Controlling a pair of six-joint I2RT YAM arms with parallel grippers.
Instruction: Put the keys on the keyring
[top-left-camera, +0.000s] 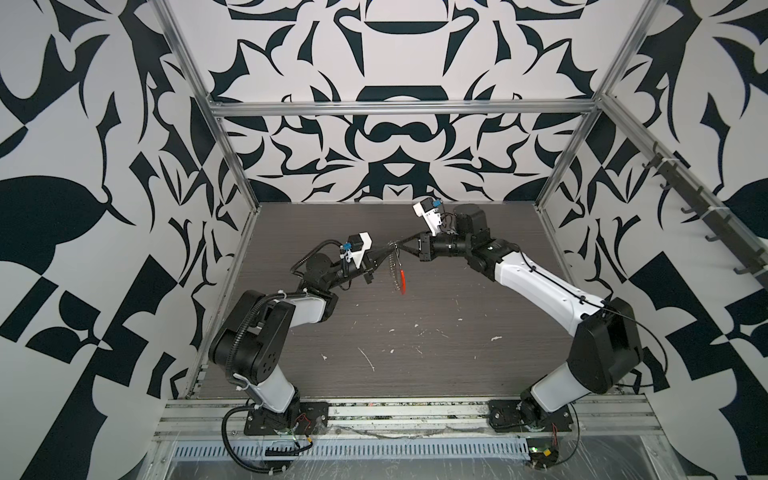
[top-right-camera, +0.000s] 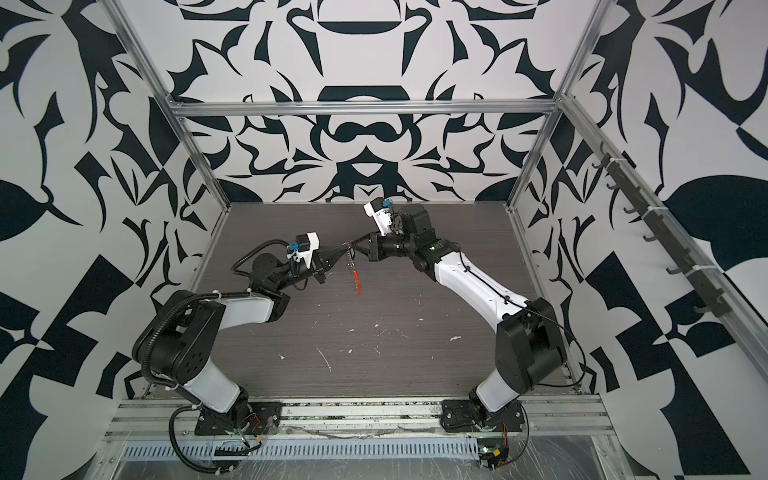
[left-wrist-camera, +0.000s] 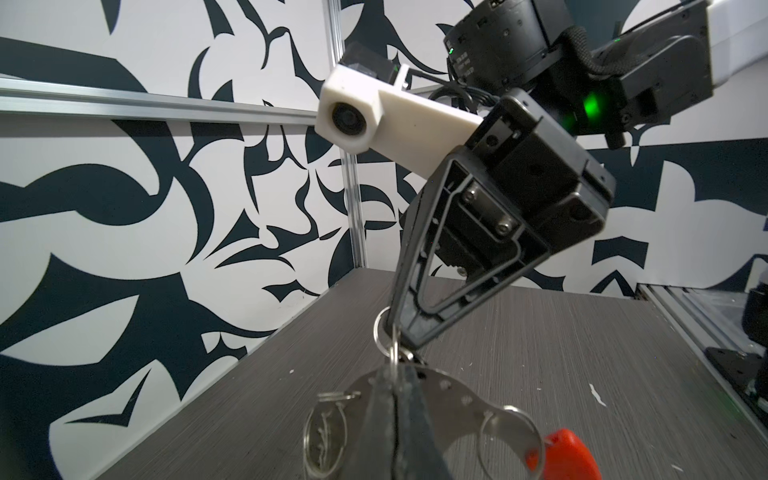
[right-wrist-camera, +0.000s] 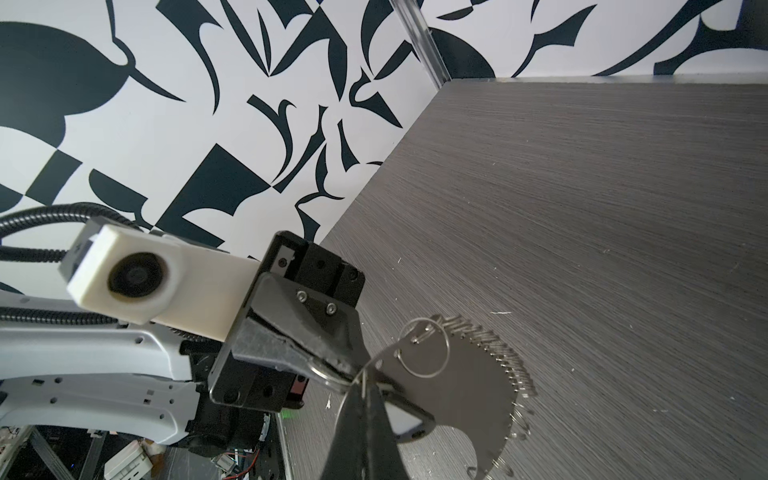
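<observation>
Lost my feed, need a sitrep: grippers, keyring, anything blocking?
Grippers: left gripper shut on the keyring, right gripper shut on a small split ring at its edge. Black key tag hangs by the right gripper; threaded or not, cannot tell. Nothing blocking.
</observation>
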